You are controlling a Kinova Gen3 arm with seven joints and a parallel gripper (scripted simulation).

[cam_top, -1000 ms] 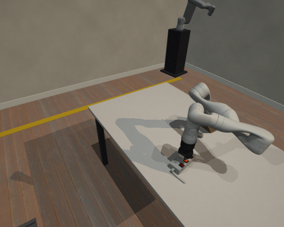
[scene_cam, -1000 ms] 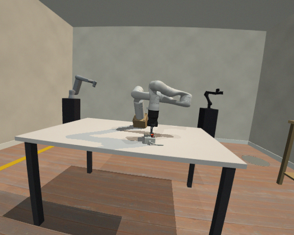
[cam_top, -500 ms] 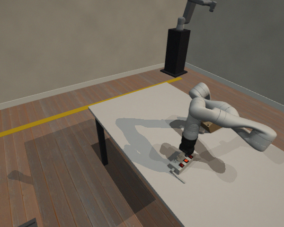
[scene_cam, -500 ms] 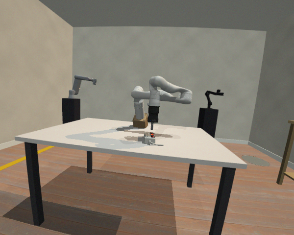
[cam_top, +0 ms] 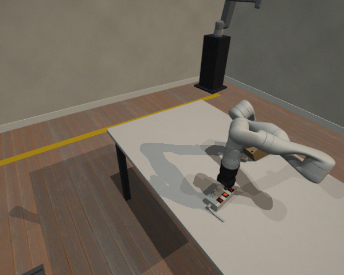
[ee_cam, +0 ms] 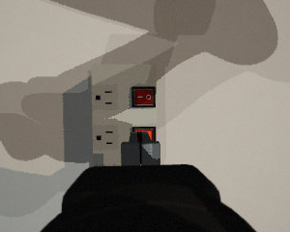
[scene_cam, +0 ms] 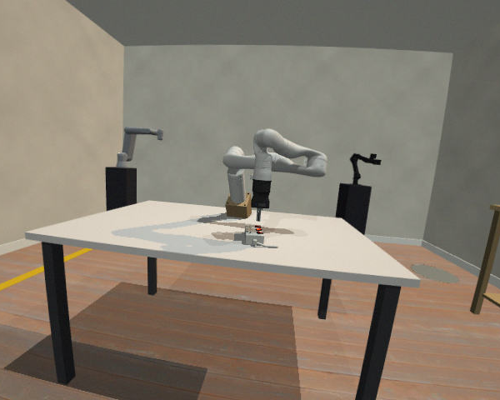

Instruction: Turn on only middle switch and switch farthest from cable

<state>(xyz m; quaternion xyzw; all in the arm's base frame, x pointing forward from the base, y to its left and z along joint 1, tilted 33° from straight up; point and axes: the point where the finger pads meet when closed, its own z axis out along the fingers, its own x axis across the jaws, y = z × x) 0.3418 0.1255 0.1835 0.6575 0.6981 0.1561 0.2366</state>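
Pressing with shut jaws is the right idea here: the gripper (ee_cam: 141, 150) is fully closed on nothing, so its two fingertips form one blunt poker.

In the wrist view that poker sits over a brightly lit switch (ee_cam: 144, 131) on the strip (cam_top: 212, 192). One switch further along the strip is a dull red one (ee_cam: 143, 97), which looks off. The exterior view shows the tips hanging above the strip, not touching it.

From the top view, the strip lies flat and right way up on the table (cam_top: 166, 124), with three switches in a row. The arm stands over the end away from the cable (cam_top: 216, 215). The middle switch (cam_top: 225, 194) glows brightest. The states of the far one (cam_top: 230, 189) and the near-cable one (cam_top: 219, 200) are harder to read, so check them before you commit.

To do this step well:
- Centre the tips on the raised half of the rocker you mean to flip, not on its pivot.
- Come straight down, because any sideways push will probably slide or tip the light strip.
- Stop once the rocker gives, then lift straight up.
- Keep off the neighbouring switch and let the rocker settle before you judge it.
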